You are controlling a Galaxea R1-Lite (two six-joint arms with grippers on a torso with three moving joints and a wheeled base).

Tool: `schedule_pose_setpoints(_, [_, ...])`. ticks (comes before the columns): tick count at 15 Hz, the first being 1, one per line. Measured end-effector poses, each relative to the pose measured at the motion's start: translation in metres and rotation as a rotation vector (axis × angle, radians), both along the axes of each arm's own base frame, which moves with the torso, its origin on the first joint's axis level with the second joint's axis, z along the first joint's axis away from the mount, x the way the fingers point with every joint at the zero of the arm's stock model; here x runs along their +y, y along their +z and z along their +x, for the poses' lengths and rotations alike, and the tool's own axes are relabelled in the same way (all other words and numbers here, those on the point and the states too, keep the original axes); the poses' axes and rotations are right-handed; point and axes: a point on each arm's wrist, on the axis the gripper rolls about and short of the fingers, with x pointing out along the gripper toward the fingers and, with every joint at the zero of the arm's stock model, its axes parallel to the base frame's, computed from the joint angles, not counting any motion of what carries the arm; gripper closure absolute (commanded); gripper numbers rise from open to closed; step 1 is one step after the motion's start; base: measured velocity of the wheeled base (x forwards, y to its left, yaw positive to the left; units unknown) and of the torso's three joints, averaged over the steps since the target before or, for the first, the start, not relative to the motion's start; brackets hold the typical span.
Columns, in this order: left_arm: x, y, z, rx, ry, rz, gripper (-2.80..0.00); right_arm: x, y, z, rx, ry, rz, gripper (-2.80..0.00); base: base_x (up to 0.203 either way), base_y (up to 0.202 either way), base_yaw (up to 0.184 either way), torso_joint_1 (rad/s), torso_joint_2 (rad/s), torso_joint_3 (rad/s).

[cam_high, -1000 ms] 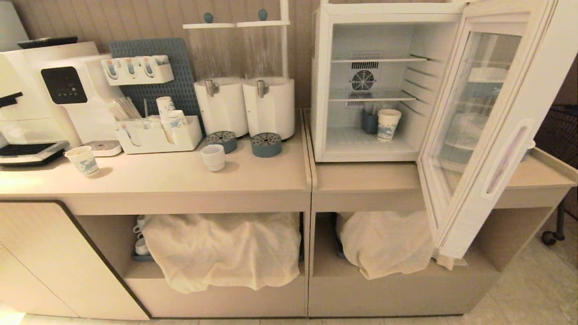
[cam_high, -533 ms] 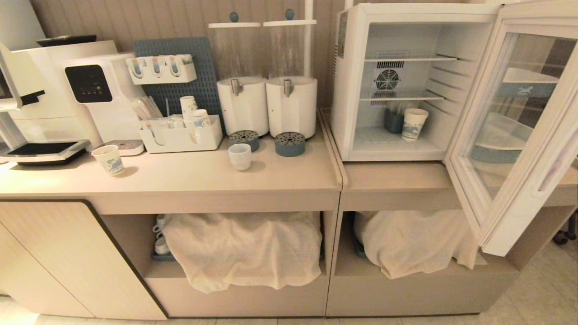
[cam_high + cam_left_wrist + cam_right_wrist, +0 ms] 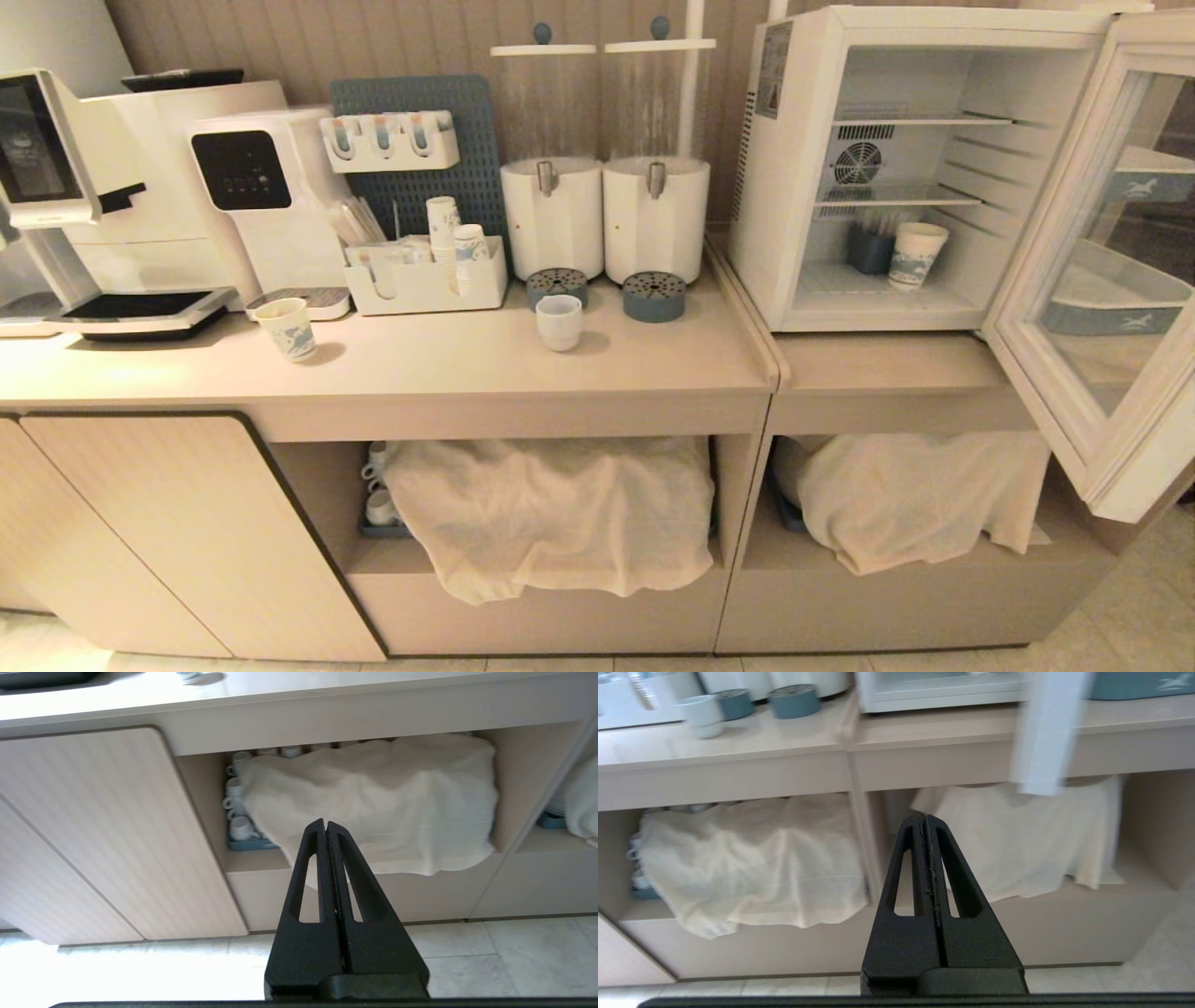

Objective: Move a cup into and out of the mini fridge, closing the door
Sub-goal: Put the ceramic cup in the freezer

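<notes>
- Door [image 3: 1102, 280] cut off by head view's right edge; handle out of frame.
- Fridge [image 3: 794, 187] top just inside frame; side sticker [image 3: 767, 58] print too small to read.
- Dark holder [image 3: 870, 250] at fridge's back half hidden behind paper cup [image 3: 913, 256]; contents unclear.
- Stacked mugs [image 3: 236, 807] under counter mostly hidden by cloth [image 3: 373, 802]; number unknown.
- Whatever lies beneath second cloth [image 3: 910, 499] covered, only a blue tray corner [image 3: 780, 485] showing.
- Coffee machine [image 3: 56, 187] cropped at left edge.
- Cup [image 3: 701, 715] blurred in right wrist view, handle not discernible.
- Door edge [image 3: 1045, 732] smeared, blocking shelf behind.
- Neither arm visible in head view.
</notes>
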Motion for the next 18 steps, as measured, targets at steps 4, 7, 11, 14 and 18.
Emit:
schedule_pose_setpoints(4, [0.0000, 0.0000, 0.0000, 0.000, -0.001, -0.002, 0.00, 0.0000, 0.0001, 0.0000, -0.001, 0.000, 0.000, 0.00, 0.000, 0.194, -0.001, 0.004, 0.00, 0.001])
schedule_pose_setpoints(7, [0.0000, 0.0000, 0.0000, 0.000, 0.000, -0.001, 0.00, 0.0000, 0.0000, 0.0000, 0.000, 0.000, 0.000, 0.00, 0.000, 0.195, 0.000, 0.004, 0.00, 0.002])
schedule_pose_setpoints(11, [0.0000, 0.0000, 0.0000, 0.000, 0.000, -0.001, 0.00, 0.0000, 0.0000, 0.0000, 0.000, 0.000, 0.000, 0.00, 0.000, 0.194, 0.001, 0.001, 0.00, 0.002])
schedule_pose_setpoints(14, [0.0000, 0.0000, 0.0000, 0.000, 0.000, -0.004, 0.00, 0.0000, 0.0000, 0.0000, 0.000, -0.001, 0.000, 0.00, 0.000, 0.195, 0.001, 0.002, 0.00, 0.001])
schedule_pose_setpoints(18, [0.0000, -0.0002, 0.0001, 0.001, -0.001, -0.004, 0.00, 0.0000, 0.0000, 0.0000, 0.000, -0.001, 0.000, 0.00, 0.000, 0.187, 0.000, 0.002, 0.00, 0.001])
